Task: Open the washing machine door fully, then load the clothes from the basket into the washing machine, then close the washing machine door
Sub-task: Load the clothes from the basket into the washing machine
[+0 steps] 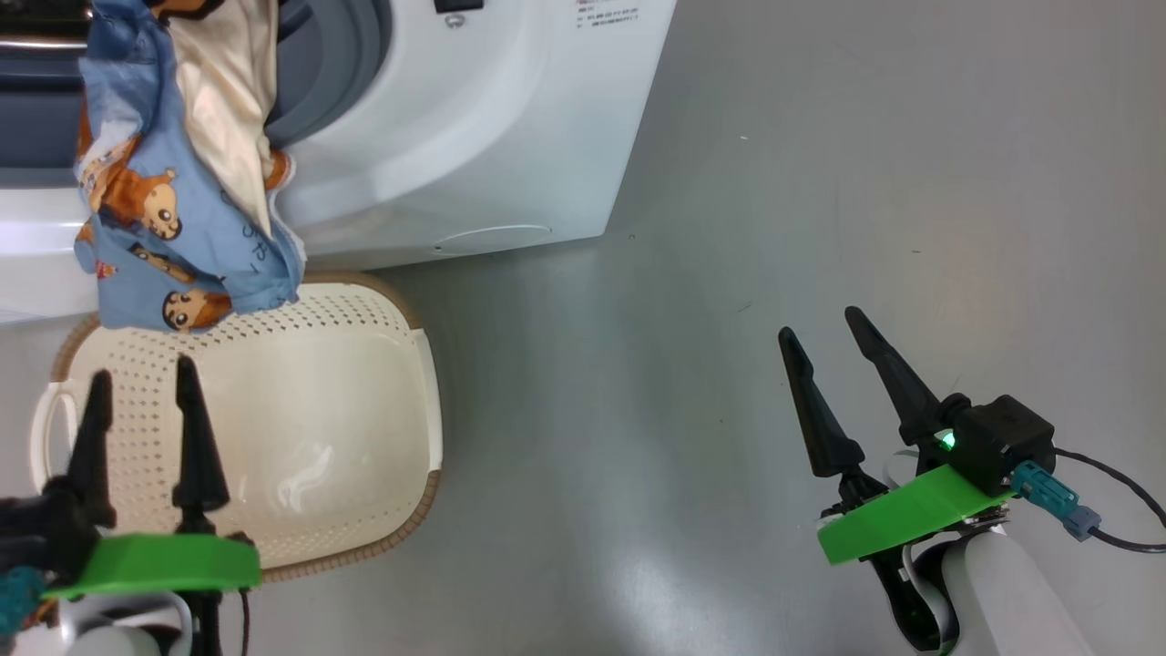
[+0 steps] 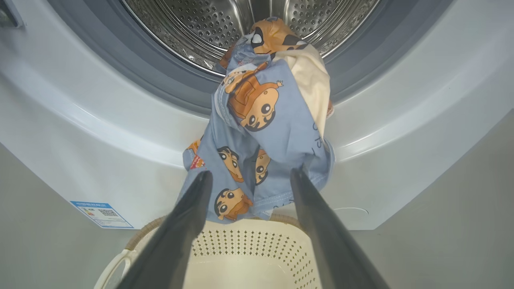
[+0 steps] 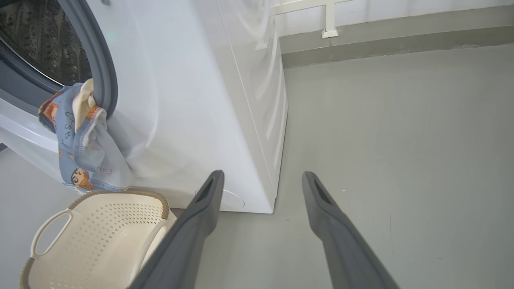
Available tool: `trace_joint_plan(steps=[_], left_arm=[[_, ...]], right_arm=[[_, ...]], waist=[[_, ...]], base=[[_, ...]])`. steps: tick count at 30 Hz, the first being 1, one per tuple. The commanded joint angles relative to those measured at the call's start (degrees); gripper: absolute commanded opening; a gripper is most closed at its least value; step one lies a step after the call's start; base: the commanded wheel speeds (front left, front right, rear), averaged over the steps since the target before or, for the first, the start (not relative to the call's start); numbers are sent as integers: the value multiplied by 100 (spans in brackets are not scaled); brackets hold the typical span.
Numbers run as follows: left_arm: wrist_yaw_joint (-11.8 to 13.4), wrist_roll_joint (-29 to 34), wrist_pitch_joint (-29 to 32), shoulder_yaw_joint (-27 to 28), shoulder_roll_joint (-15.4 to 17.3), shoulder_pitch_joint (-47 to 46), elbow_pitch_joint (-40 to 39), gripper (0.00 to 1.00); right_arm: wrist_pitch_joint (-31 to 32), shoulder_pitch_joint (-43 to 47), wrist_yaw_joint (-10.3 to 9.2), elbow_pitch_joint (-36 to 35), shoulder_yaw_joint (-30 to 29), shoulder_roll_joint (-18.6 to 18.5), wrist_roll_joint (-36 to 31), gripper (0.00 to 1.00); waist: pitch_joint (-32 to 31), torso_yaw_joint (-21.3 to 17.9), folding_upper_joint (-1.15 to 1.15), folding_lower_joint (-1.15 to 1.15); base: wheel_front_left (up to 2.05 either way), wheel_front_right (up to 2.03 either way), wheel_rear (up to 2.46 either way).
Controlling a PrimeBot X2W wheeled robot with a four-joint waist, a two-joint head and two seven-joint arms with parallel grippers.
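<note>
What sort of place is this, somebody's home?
Probably a laundry corner, perhaps a test room rather than a home: a white washer stands on a plain grey floor, a basket sits before it, and clothes hang from its drum opening.

left tool (image 1: pixel 141 383) spread wide, right tool (image 1: pixel 820 333) spread wide, both empty

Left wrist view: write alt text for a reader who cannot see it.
Blue and orange cartoon-print clothes hang from the washing machine's open mouth, draping from the steel drum down its white front. Below stands the cream basket; the left gripper, open and empty, points at the clothes.
</note>
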Motion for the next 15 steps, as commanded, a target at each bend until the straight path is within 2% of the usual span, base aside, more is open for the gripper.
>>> trace_joint_plan(steps=[1,15], left_arm=[[45,7,-30,142,93,165,-161,100],[459,-329,-30,-187,89,707,-348,100]], right_arm=[[-27,108,9,-119,154,2,40,100],[-27,138,9,-131,59,-21,53,100]], waist=[[4,-1,0,0],[-34,72,0,0]], base=[[0,0,0],[0,0,0]])
